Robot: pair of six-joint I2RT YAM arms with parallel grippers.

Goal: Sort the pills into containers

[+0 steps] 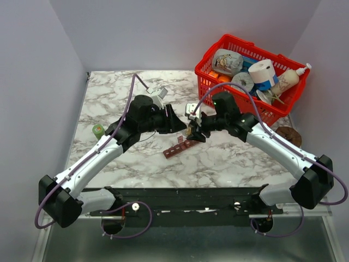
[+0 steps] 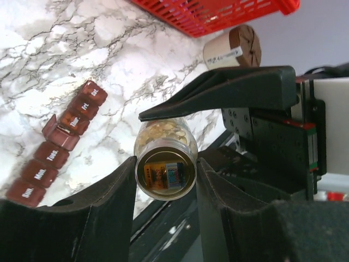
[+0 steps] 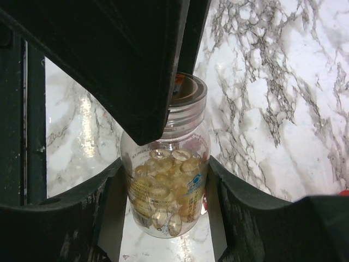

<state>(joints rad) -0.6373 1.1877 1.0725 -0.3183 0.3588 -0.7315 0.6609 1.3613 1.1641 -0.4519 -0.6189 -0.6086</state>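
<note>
**Gloss on the small goods, matt on the tools**

The bottle is clear and glossy; whether it is glass or plastic cannot be told. The pills inside are translucent amber with a wet-looking shine. The containers are dark red-brown translucent plastic, smooth and glossy. The left tool and right tool have matt black plastic fingers, faintly grainy. The tabletop is marble-patterned and smooth, with a soft sheen. The basket is a red plastic lattice. A cylinder shows a brown, cork-like end and a cream, papery side.
</note>
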